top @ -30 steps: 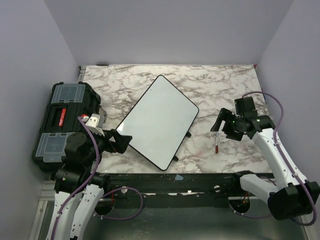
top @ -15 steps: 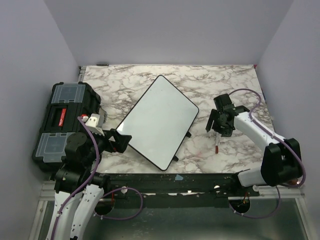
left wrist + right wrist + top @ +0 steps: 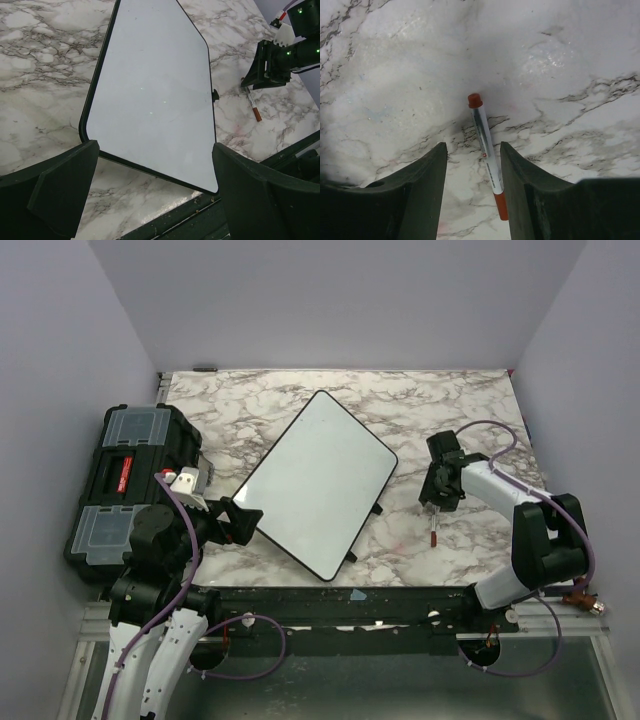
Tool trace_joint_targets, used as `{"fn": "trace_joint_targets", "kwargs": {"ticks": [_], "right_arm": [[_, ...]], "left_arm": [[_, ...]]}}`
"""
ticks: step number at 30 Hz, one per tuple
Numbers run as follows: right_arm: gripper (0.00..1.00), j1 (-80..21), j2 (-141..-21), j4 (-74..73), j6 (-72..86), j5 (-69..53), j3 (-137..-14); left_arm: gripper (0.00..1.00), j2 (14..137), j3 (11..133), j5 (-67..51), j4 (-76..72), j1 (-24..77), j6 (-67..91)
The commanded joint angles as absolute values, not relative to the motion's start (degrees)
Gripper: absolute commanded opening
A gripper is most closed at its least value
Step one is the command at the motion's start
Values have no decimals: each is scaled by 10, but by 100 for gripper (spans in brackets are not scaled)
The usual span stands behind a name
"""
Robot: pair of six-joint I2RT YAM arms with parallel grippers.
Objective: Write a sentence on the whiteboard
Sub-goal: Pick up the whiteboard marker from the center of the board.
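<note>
So, pickup step: right hand (image 3: 472, 150) straddles the red marker (image 3: 486, 160), unclenched, gripping nothing, right of the blank whiteboard (image 3: 318, 480). Left hand (image 3: 154, 146) gapes at the whiteboard's near edge. Next I'd squeeze, then lift.

No text can be read on the whiteboard (image 3: 320, 480), marker (image 3: 487, 160) or toolbox (image 3: 140, 450).

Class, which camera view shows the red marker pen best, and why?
The right wrist view: the marker lies close and large, red cap and barrel clear, between the fingers of the right tool. Top external shows only a tiny sliver; left wrist, a small distant stick.
</note>
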State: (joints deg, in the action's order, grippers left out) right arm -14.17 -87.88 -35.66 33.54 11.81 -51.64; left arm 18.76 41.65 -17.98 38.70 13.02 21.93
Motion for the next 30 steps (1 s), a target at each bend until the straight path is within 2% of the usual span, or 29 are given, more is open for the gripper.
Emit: {"fn": "trace_joint_targets", "kwargs": {"ticks": [1,8,13,15,17,30], "right_arm": [[48,-124,-891,-325,322,125,-509],[39,-107,-911,-307,317,114,-500],[28,-107,-921,-307,314,121,-500],[19,-107,-919,-311,313,124,-502],[1,-107,-911,-318,313,126,-506],[1,-107,-764,-398,383,130,-558]], "left_arm": [[98,191,411,-167,380,134,221],[98,196,411,-168,379,133,221],[98,198,411,-168,379,133,221],[98,198,411,-168,379,133,221],[98,199,411,-168,378,133,221],[98,201,427,-190,384,133,220]]}}
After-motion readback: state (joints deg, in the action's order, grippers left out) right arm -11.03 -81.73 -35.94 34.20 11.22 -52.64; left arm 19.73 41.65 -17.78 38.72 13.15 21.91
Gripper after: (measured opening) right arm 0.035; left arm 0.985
